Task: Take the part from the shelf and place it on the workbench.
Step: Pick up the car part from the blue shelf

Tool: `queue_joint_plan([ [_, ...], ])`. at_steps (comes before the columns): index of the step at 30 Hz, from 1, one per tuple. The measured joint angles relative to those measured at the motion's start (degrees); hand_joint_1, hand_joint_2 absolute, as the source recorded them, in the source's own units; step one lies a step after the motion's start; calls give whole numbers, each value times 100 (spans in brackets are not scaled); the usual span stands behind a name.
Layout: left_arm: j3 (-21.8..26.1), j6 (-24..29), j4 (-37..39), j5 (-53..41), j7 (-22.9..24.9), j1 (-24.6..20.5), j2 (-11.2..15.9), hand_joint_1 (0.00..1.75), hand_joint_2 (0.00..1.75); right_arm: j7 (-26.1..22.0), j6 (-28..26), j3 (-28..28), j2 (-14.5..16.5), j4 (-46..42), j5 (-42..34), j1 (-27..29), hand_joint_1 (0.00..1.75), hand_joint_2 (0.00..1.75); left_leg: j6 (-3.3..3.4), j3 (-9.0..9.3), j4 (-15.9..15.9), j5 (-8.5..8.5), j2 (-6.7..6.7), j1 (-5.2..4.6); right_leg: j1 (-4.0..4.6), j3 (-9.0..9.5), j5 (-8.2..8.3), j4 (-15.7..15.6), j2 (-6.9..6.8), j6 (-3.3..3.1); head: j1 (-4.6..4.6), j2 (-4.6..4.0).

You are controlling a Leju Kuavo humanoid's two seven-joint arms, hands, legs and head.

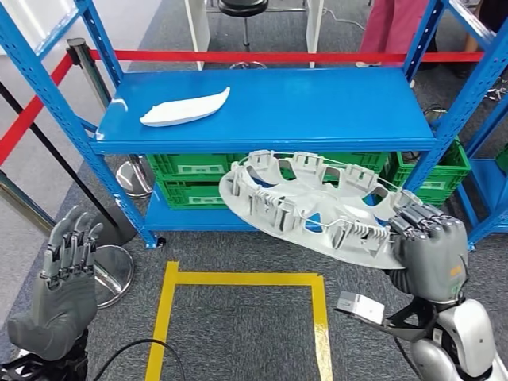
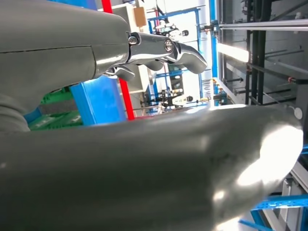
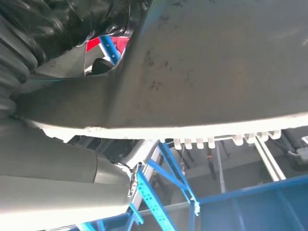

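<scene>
Your right hand (image 1: 429, 252) grips the stiff, light part (image 1: 311, 208) by its rim, before the shelf (image 1: 270, 111); left hand (image 1: 63, 278) open, empty.

No readable text, brand, number or sign anywhere. Small white tag (image 1: 359, 306) below the right wrist carries dark print, too blurred to read. Small orange mark on the back of the grey right hand (image 1: 432, 255), illegible. Brown cardboard-coloured label (image 2: 139, 16) high on a white post in the left wrist view shows no legible characters.
</scene>
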Motion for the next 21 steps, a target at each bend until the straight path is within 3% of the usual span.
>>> queue_joint_plan([
  [3, -2, -1, 0, 1, 0, 1, 0, 0, 0, 0, 3, 2, 0, 1, -5, -1, 175, 175, -103, -319, 980, -689, -6, 52, 0, -133, 113, 3, -8, -78, -20, 0],
  [4, -3, -2, 0, 2, 0, 1, 0, 0, 0, -1, 3, 3, 0, 1, -7, 4, 175, 175, -117, -383, 1272, -823, -6, 65, 6, -189, 152, 7, -8, -81, -21, 0],
  [5, -4, -2, 0, 2, 0, 1, 0, 0, 0, -2, 3, 5, 0, 2, -8, 8, 175, 175, -119, -363, 1397, -854, -6, 72, 13, -241, 189, 10, -7, -80, -20, 0],
  [6, -4, -3, 0, 2, 0, 1, 1, 0, 0, -3, 3, 8, 0, 2, -10, 11, 175, 175, -106, -233, 1279, -771, -7, 73, 18, -281, 220, 12, -5, -75, -21, 0],
  [9, -4, -4, 0, 1, 0, -10, 1, 0, 0, -5, 1, 13, 0, 1, -15, 10, 175, 175, 13, 542, 82, -392, -20, 44, 37, -349, 301, 12, 0, -41, -15, 0],
  [11, -4, -4, 0, 2, 0, -19, 0, 0, 0, -5, 1, 14, 0, 0, -16, 5, 175, 175, 71, 777, -343, -339, -29, 4, 26, -373, 356, 4, -4, 18, -15, 0],
  [14, -4, -7, 0, 6, 0, -22, 0, 0, 0, -5, 1, 15, -1, 0, -19, 7, 175, 175, 137, 746, -431, -239, -17, -15, 9, -422, 388, 3, -5, 127, -15, 0],
  [16, -3, -12, 0, 8, 1, -32, -1, 0, 0, -5, 1, 11, -7, 1, -22, 6, 175, 175, 215, 689, -504, -127, 6, 13, 16, -571, 121, 273, 7, 163, 2, 0],
  [18, -2, -15, 1, 13, 2, -36, -2, 0, 0, -12, 1, 11, -14, 2, -26, 6, 175, 175, 256, 575, -500, -38, 20, 18, 14, -837, -343, 973, 14, 184, 18, 0],
  [19, -2, -16, 1, 15, 4, -34, -2, 0, 0, -15, 2, 11, -15, 3, -31, 8, 175, 175, 255, 510, -484, -4, 21, 15, 14, -933, -490, 1293, 13, 197, 20, 0],
  [20, -3, -17, 2, 17, 3, -33, -2, 0, 0, -17, 5, 13, -16, 5, -38, 10, 175, 175, 251, 442, -461, 29, 22, 14, 12, -957, -546, 1482, 12, 211, 21, 0],
  [21, -3, -18, 2, 17, 4, -33, -2, 0, 0, -17, 9, 13, -16, 9, -46, 11, 175, 175, 240, 379, -432, 54, 23, 17, 8, -860, -482, 1422, 10, 223, 22, 0],
])
